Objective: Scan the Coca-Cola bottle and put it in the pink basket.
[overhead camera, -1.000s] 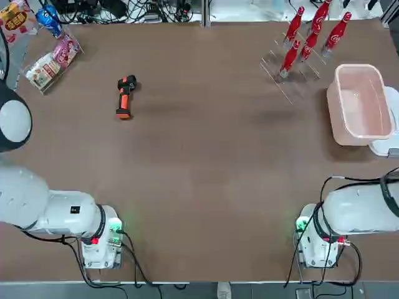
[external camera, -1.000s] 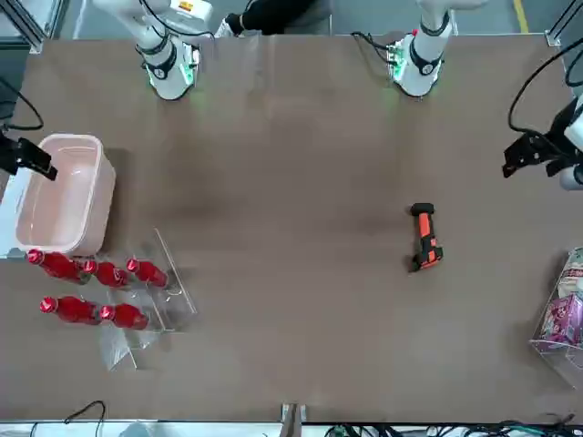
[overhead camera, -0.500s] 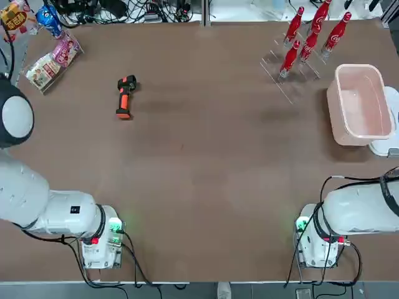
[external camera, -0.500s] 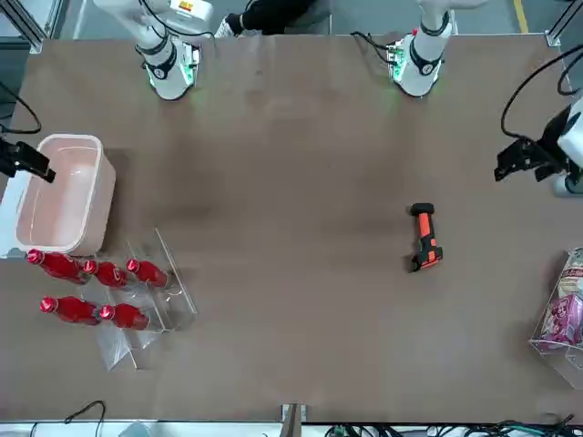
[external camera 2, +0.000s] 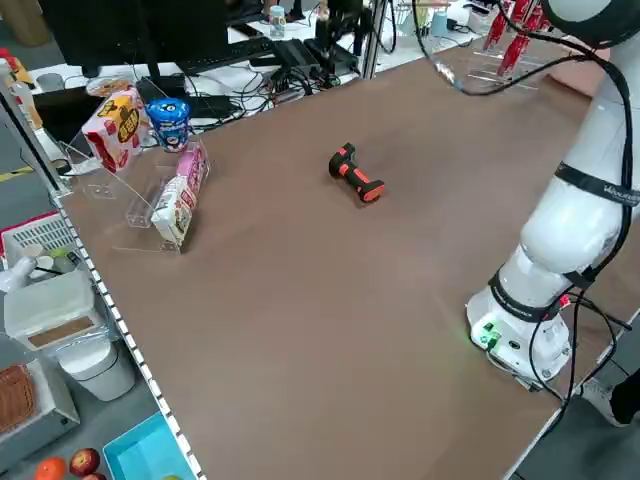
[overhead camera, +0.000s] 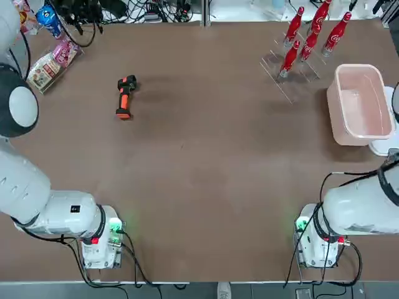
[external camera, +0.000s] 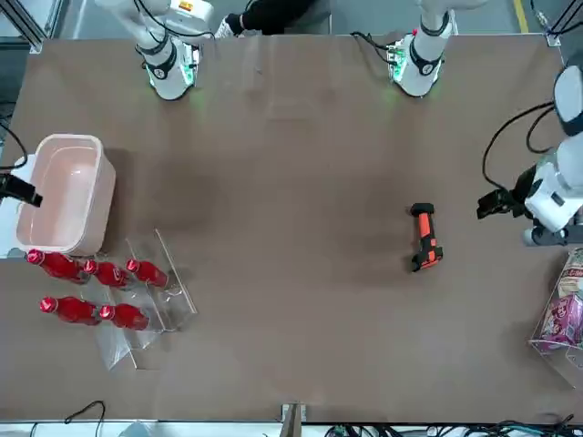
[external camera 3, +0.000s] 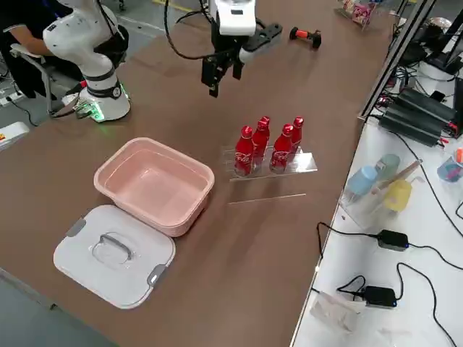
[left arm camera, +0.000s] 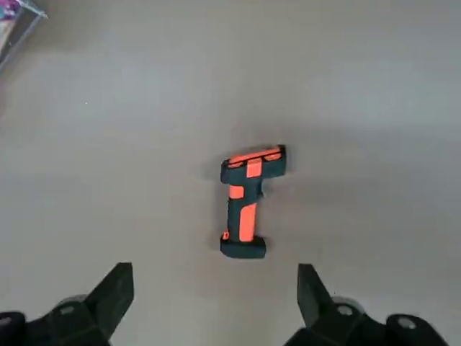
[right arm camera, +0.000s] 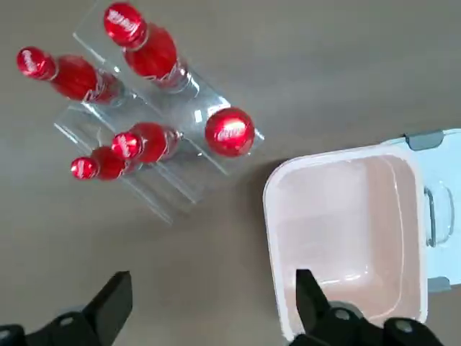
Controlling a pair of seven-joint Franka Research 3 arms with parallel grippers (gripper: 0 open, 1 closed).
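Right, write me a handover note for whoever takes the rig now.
Left gripper: open, holding nothing, above the table near the orange scanner, which lies on the table.
Right gripper: open, holding nothing, above the table near the bottle rack and pink basket.
Five Coca-Cola bottles stand in the clear rack. The basket holds nothing; its white lid lies beside it.
Done: nothing yet.
Left: pick up scanner and one bottle, scan it, put it in the basket.
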